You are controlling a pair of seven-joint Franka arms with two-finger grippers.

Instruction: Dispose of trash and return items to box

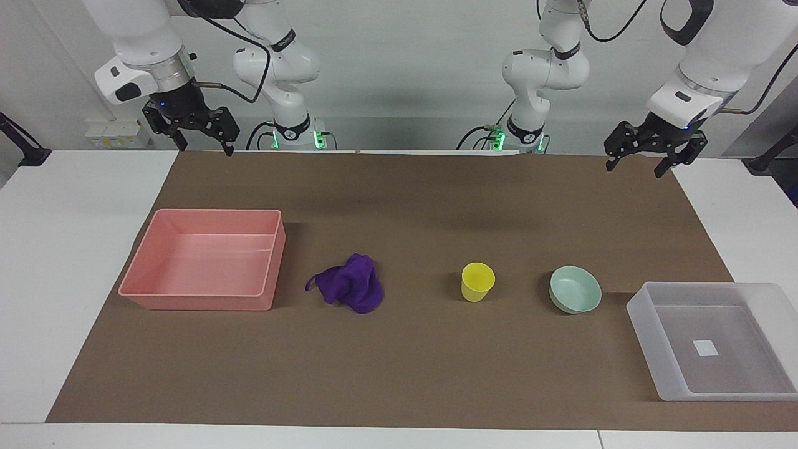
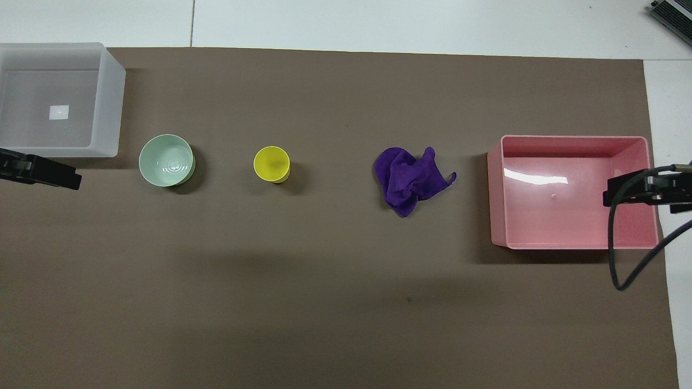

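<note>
Frosted box; seemingly soft purple wad.

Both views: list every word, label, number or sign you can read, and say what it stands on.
No readable text anywhere.
White square label on the floor of the translucent box: it looks blank, no print can be made out.
Pink bin, purple cloth, yellow cup and mint bowl: no markings show.

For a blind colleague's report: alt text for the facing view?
On a brown mat sit, in a row, a pink bin, purple cloth, yellow cup, mint bowl and frosted tray. Both hands, right hand and left hand, hang open above the mat's two ends.
</note>
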